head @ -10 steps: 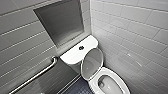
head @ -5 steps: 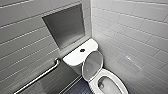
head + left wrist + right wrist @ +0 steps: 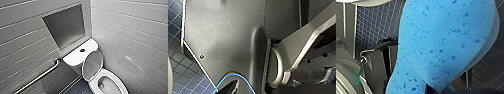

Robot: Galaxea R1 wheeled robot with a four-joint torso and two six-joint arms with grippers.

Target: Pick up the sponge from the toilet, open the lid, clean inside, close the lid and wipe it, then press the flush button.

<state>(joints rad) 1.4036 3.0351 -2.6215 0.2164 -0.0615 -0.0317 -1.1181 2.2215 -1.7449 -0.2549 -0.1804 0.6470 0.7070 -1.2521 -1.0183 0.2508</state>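
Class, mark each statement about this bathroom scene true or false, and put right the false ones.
1. The lid stands raised, leaving the bowl open. True.
2. A dark round button sits on the tank top. True.
3. The sponge lies on the tank top. False: the sponge shows close up in the right wrist view, with dark tiled floor behind it.
4. A metal grab bar runs along the wall to the left of the toilet in the head view. True.
5. The floor is tiled in white. False: the floor is dark blue tile.
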